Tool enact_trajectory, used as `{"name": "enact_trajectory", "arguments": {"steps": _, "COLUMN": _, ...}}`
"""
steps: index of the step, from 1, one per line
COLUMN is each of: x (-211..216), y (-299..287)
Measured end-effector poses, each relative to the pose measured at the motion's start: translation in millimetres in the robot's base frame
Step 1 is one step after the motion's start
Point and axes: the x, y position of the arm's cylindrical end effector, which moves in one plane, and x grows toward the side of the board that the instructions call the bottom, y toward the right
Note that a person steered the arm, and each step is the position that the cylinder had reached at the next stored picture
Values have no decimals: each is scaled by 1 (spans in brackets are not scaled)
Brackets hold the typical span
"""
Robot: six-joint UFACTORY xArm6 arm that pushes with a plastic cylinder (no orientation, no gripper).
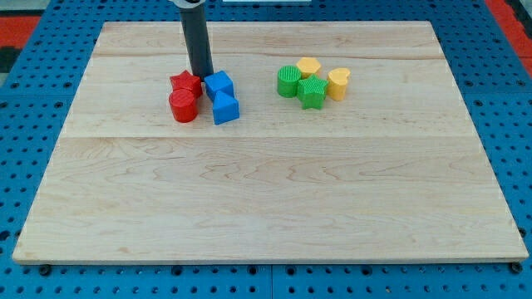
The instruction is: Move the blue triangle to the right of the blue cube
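Observation:
Two blue blocks sit together at the board's upper left of centre. The upper one (219, 85) looks like the blue cube. The lower one (225, 109), touching it from the view's bottom, looks like the blue triangle, though the shapes are hard to tell apart. My tip (201, 76) is on the board just left of the upper blue block, between it and a red star (185, 83). The rod comes down from the view's top.
A red cylinder (183, 106) sits below the red star, left of the lower blue block. To the right lies a cluster: a green cylinder (288, 81), a green star (312, 92), a yellow block (308, 66) and a yellow heart (337, 84). The wooden board (266, 199) lies on blue pegboard.

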Motion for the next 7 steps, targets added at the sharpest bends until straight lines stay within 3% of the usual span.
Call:
{"name": "enact_trajectory", "arguments": {"steps": 3, "x": 7, "y": 91}}
{"name": "enact_trajectory", "arguments": {"steps": 7, "x": 104, "y": 75}}
